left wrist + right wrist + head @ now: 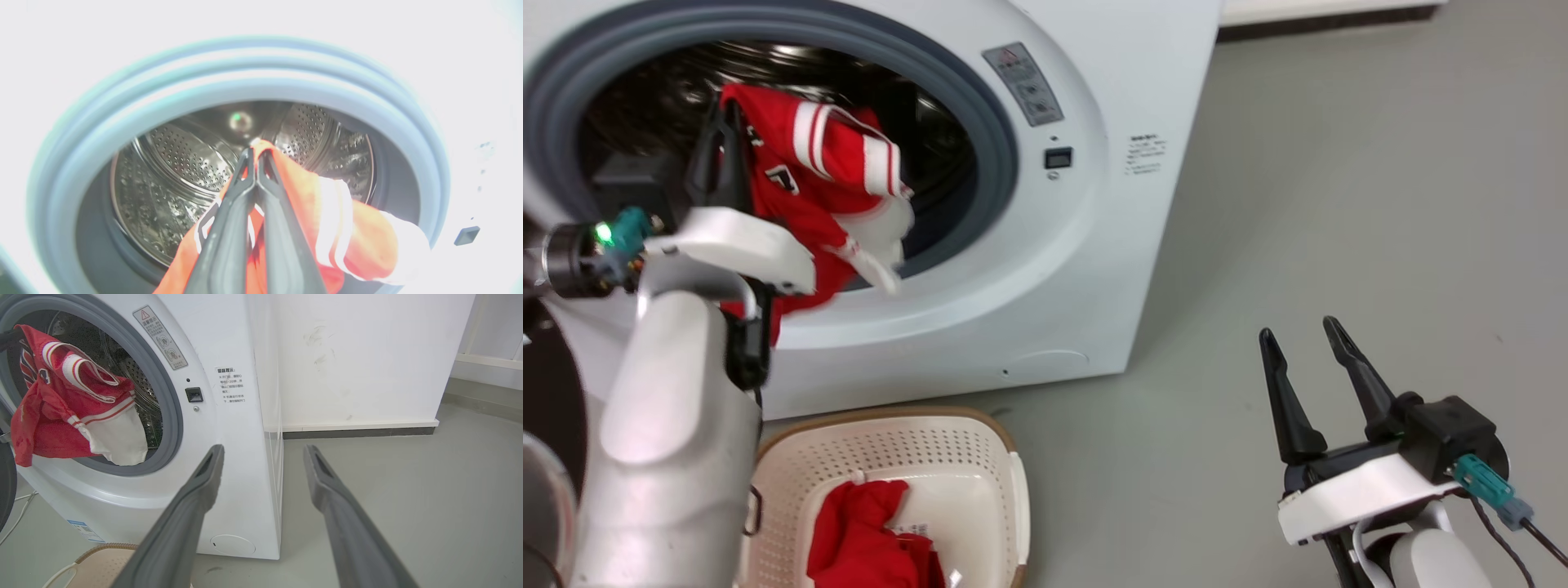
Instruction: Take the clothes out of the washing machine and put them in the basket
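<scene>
Head view: the red jersey (809, 188) hangs at the washing machine (1094, 245) mouth with the left pincer (255, 152) clamped on it, mid-extraction. Next, I judge, it must carry down to the basket (980, 425) below, which holds another red garment (866, 531). The right pincer (1298, 327) idles, fingers apart.

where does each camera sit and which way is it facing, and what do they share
Head view: on the head, facing forward and down at the washing machine and basket; shows left gripper shut on the jersey, right gripper open.
Left wrist view: on the left wrist, facing into the drum along its closed fingers.
Right wrist view: on the right wrist, facing the machine's front and floor between its spread fingers.
Shared: all three show the jersey.
</scene>
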Robot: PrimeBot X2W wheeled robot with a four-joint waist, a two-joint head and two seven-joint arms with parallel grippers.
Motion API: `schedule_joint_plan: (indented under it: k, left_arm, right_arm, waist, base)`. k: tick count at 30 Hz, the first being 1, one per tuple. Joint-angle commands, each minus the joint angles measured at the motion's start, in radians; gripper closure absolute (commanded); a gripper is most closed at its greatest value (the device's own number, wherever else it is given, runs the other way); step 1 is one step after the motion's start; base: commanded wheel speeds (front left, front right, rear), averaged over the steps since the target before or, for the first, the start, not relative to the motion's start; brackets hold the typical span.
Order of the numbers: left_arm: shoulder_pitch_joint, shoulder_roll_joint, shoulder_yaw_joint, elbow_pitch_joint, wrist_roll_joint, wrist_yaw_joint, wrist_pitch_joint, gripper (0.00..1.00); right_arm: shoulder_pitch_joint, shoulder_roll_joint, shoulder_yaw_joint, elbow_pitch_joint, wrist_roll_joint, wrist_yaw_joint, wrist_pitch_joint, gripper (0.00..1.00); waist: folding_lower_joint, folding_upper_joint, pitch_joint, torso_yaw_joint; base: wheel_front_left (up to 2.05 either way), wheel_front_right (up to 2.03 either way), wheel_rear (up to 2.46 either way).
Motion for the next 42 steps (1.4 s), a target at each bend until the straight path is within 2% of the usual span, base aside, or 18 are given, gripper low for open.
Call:
schedule_joint_plan:
  k: [1,9,16,21,26,35,42]
  left_arm:
    - [0.04,-0.017,0.001,-0.049,0.008,-0.002,-0.003,1.0]
    - [0.176,-0.066,-0.006,-0.279,0.024,-0.007,-0.003,1.0]
    - [0.362,-0.094,-0.011,-0.515,0.022,0.021,-0.003,1.0]
    - [0.5,-0.121,-0.041,-0.605,0.015,0.037,0.005,1.0]
    - [0.554,-0.14,-0.077,-0.509,-0.001,0.022,0.008,1.0]
    - [0.506,-0.186,-0.13,-0.177,-0.039,-0.02,-0.004,1.0]
    - [0.423,-0.198,-0.097,0.026,-0.04,-0.003,-0.005,1.0]
  right_arm:
    - [0.02,0.0,-0.007,-0.011,-0.004,0.0,0.006,0.0]
    - [0.059,0.0,-0.029,-0.045,-0.017,0.0,0.034,0.0]
    - [0.074,0.0,-0.036,-0.073,-0.024,0.0,0.051,0.0]
    - [0.083,0.001,-0.044,-0.09,-0.031,0.0,0.06,0.0]
    - [0.066,0.001,-0.035,-0.1,-0.037,0.0,0.067,0.0]
    - [0.018,0.001,-0.008,-0.09,-0.023,0.0,0.054,0.0]
    - [-0.036,0.001,0.014,-0.075,-0.009,0.0,0.027,0.0]
  waist:
    - [0.0003,0.0,-0.036,0.036]
    - [0.0003,0.0,-0.076,0.079]
    - [0.0003,0.0,-0.078,0.109]
    - [0.0003,0.0,-0.063,0.132]
    - [0.0003,0.0,-0.036,0.146]
    - [0.0003,0.0,0.059,0.109]
    - [0.0003,0.0,0.18,0.052]
  base:
    - [0.0,0.0,0.0]
    - [0.0,0.0,0.0]
    - [0.0,0.0,0.0]
    - [0.0,0.0,0.0]
    - [0.0,0.0,0.0]
    - [0.0,0.0,0.0]
    - [0.0,0.0,0.0]
